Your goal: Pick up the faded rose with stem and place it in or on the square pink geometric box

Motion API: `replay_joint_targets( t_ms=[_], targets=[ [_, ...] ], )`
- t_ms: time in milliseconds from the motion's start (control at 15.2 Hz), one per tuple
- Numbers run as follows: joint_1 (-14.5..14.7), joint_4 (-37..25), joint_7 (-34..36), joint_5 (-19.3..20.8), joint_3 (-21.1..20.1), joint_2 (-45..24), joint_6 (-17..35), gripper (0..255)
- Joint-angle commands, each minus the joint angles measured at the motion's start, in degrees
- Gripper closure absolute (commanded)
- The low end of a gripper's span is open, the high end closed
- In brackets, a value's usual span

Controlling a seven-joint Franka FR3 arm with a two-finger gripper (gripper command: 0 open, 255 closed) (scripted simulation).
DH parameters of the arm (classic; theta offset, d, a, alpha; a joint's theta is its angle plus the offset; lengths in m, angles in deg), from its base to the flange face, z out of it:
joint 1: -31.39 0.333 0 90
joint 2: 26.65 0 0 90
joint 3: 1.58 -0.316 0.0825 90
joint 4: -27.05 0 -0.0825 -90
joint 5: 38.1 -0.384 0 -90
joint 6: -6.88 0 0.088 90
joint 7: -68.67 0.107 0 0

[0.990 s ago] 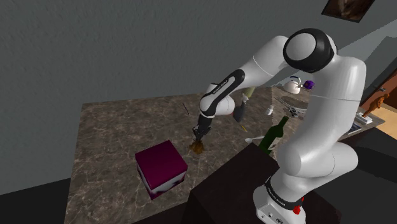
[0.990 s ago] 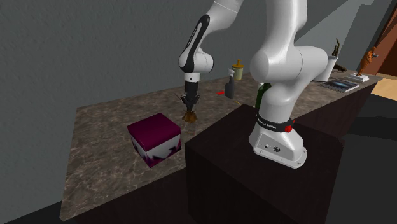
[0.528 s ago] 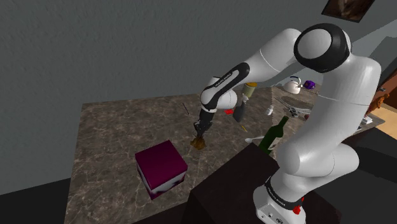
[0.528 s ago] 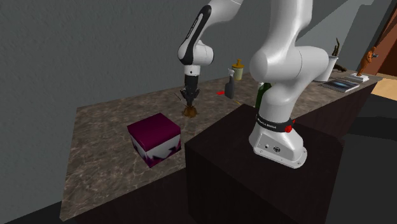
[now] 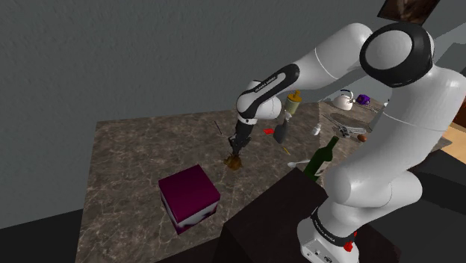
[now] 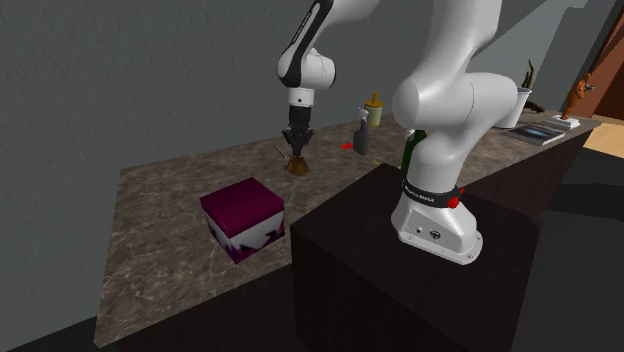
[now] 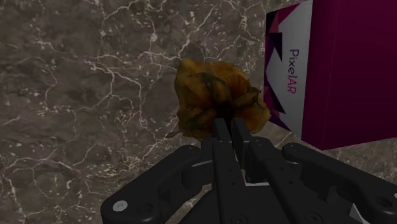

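I had the pincer [image 7: 230,124] pinched shut on the faded rose [image 7: 213,95], which hung seemingly just off the tabletop [image 5: 134,149], near the pink box [image 5: 189,196]. Grasp done; carry and release left.

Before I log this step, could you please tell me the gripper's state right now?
The gripper is closed, holding the withered brown rose.

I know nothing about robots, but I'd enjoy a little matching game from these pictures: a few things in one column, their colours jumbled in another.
Things:
1. rose
2. box
3. bottle
4. gripper

Colours:
a. black
b. magenta
c. dark green
d. brownish orange

Pairs: 1-d, 2-b, 3-c, 4-a
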Motion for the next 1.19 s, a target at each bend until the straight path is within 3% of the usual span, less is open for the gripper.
replay_joint_targets(
  t_ms=[0,858,1122],
  targets=[
    [-0.41,-0.08,-0.49,-0.88,-0.35,1.68,-1.67,255],
    [-1.49,-1.86,-2.11,-5.19,-1.17,11.14,-12.15,255],
    [1.65,-1.18,2.55,-7.45,-4.32,12.66,-11.53,255]
  ],
)
